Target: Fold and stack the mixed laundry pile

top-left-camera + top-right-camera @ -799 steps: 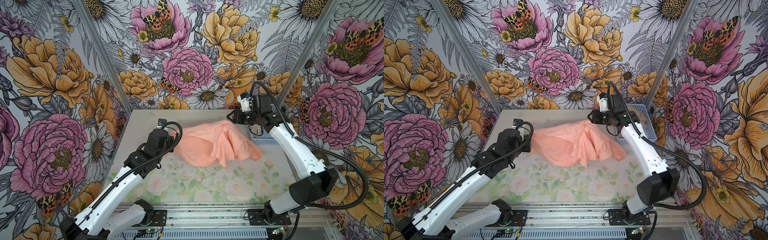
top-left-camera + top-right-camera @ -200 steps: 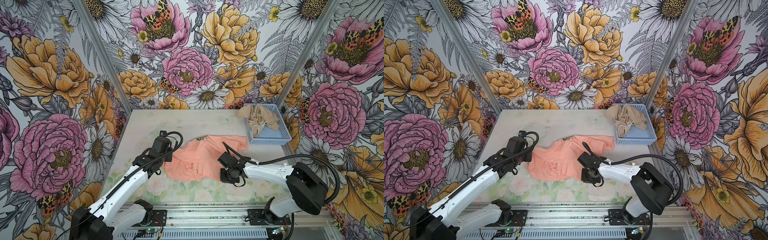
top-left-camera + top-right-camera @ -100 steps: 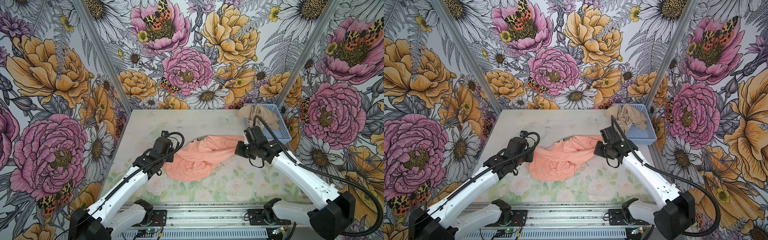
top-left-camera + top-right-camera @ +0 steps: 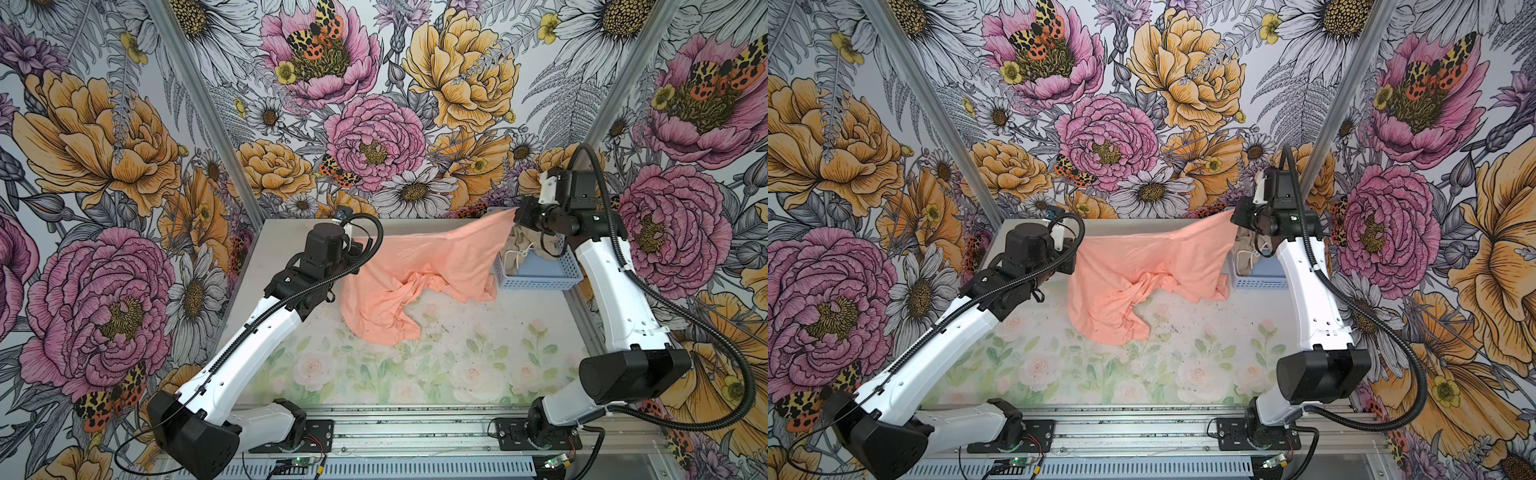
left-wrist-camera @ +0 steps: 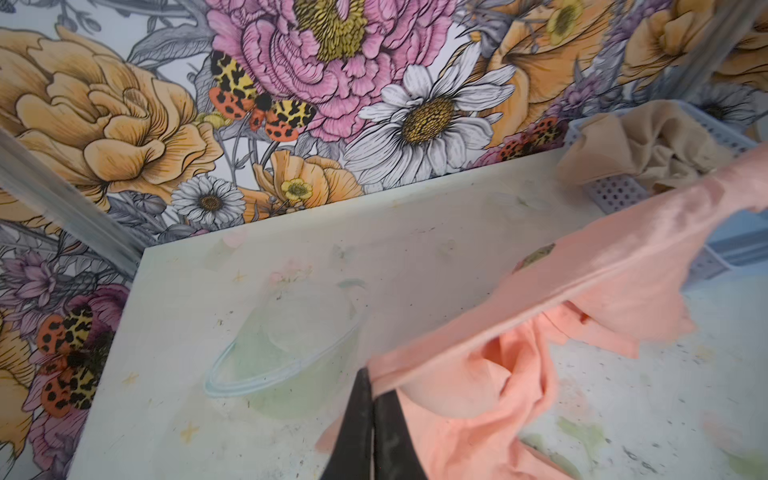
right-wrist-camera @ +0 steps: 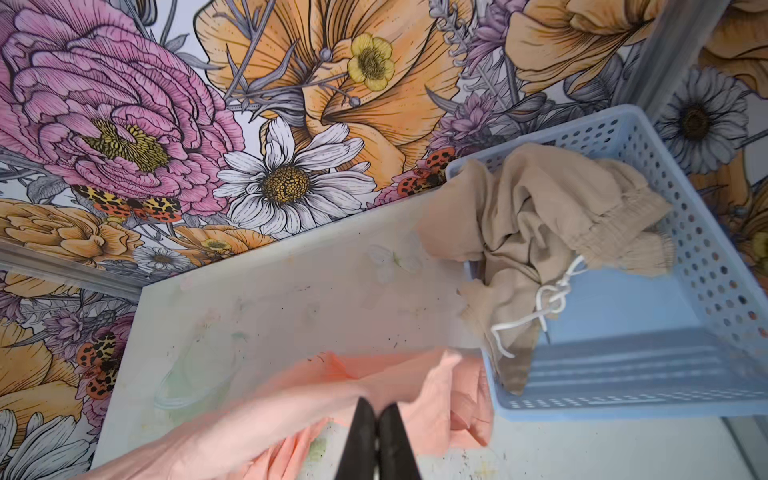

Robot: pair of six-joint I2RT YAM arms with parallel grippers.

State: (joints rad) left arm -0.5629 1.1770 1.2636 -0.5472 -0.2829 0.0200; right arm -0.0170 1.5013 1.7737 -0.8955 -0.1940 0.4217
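The salmon-peach T-shirt (image 4: 419, 266) (image 4: 1133, 266) hangs stretched between both grippers over the back of the table, its lower part crumpled on the surface. My left gripper (image 5: 372, 386) (image 4: 355, 241) is shut on one edge of it at the back left. Raised at the back right, my right gripper (image 6: 376, 405) (image 4: 517, 216) is shut on the other edge. A bit of the chest graphic (image 5: 538, 253) shows in the left wrist view. The beige-tan garment (image 6: 540, 224) (image 4: 528, 245) with its white drawstring (image 6: 548, 303) lies bunched in the basket, just under the right gripper.
The light blue perforated basket (image 4: 540, 282) (image 6: 706, 266) stands in the back right corner against the wall. The shirt's right flap (image 4: 478, 291) lies against its front left corner. The floral-printed table (image 4: 457, 365) runs forward to a metal rail. Floral walls close in three sides.
The right gripper has risen from low at the shirt's front edge to high at the back right, pulling the shirt up and taut. The left gripper has moved slightly up and back.
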